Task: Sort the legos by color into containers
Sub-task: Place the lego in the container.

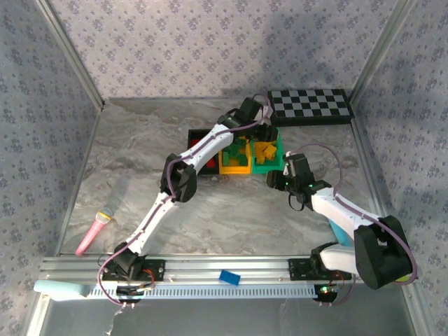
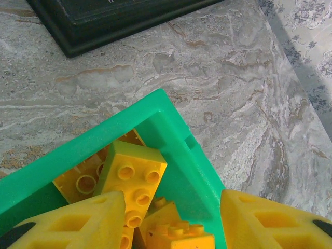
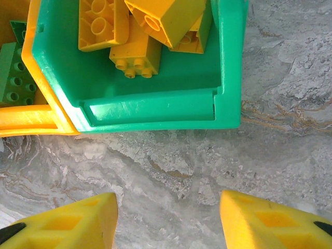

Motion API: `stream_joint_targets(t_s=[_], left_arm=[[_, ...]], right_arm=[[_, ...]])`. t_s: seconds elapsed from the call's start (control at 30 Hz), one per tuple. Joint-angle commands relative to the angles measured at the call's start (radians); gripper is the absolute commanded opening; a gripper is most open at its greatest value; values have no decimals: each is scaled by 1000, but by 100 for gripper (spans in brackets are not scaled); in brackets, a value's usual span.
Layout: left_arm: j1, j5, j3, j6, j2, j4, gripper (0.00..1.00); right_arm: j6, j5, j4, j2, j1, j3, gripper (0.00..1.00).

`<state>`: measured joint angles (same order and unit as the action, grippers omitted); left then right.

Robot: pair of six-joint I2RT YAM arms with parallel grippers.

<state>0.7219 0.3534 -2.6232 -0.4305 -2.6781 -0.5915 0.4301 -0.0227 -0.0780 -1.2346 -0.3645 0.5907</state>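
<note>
The yellow legos (image 2: 134,176) I can see lie jumbled in the green bin (image 2: 171,124). That bin is the right-hand end of the containers (image 1: 238,155), a joined row toward the far edge of the desk (image 1: 140,154), right of centre. Green legos (image 3: 13,78) lie in the middle yellow-orange bin (image 3: 31,116). Some red ones (image 1: 210,166) show in the black bin (image 1: 199,133) at the left end, partly behind my left arm (image 1: 175,178).

The left jaws hang over the green bin's corner nearest the checkerboard (image 1: 311,105), spread, with nothing between their fingers (image 2: 67,223). The right jaws are spread too and empty, fingers (image 3: 270,220) over bare desk just beside the green bin's near wall.

The checkerboard sits in the far right corner, just beyond the bins. A pink toy microphone (image 1: 94,231) lies near the left edge, and a blue brick (image 1: 229,277) rests on the rail (image 1: 210,269) at the near edge.
</note>
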Motion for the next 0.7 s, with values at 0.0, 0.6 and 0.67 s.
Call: stream_joint_targets(t_s=[0.0,0.6,0.67], left_arm=[[14,-4,-31,26,69,-19,53],[109,-214,455,185,440,215,57],[111,-233,590,182,517,289,57]], right_arm=[[6,13,2,-1,-4,7,56],[-18,78,-29,77,38,7,56],[-19,85,-29,92,45,7,56]])
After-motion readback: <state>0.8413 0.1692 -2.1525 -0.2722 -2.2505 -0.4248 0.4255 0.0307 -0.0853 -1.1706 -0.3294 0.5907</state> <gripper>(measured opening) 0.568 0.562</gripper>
